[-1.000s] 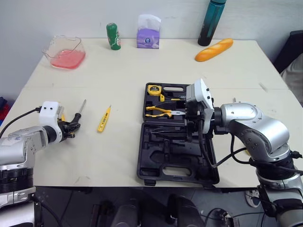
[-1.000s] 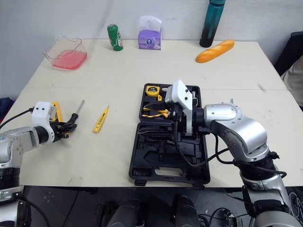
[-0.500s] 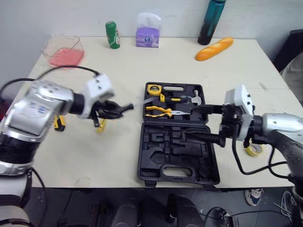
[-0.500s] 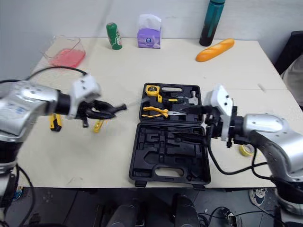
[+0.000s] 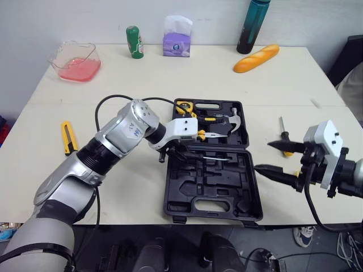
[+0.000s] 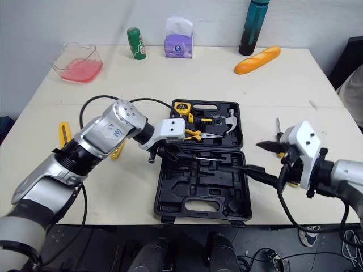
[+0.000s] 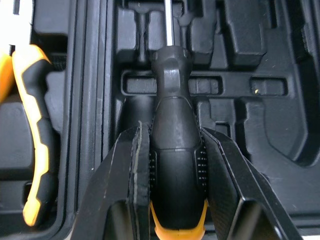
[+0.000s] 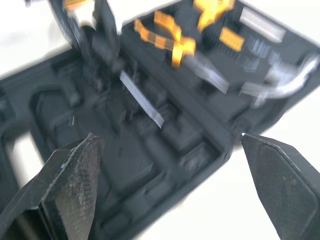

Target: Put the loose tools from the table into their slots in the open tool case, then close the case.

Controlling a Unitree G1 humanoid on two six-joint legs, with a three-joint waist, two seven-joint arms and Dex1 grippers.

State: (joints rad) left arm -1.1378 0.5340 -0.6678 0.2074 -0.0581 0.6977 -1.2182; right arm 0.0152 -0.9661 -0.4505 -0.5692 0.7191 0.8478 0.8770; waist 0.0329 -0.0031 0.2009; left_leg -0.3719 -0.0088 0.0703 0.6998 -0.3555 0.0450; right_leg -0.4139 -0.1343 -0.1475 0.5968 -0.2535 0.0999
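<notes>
A pale worktop point(image 5: 142, 85) against a plain wall carries the open tool case point(image 5: 212, 195) near its front edge. The left jaws are clenched on a black-handled screwdriver point(image 7: 175, 125) above the left end of the case's near half, its shaft running along a groove. To seat it well, I would keep the shaft lined up with that groove, lower the handle flat into the wider recess, and let go only once it sits down.

Far left of the case and further back, a clear tub point(image 5: 96, 54) holds something pink. The case's far half holds a tape measure point(image 5: 184, 106), pliers point(image 7: 37, 125) and a hammer point(image 5: 232, 120). The near half's slots look bare. Right of the case the right jaws are spread wide, grasping nothing.
</notes>
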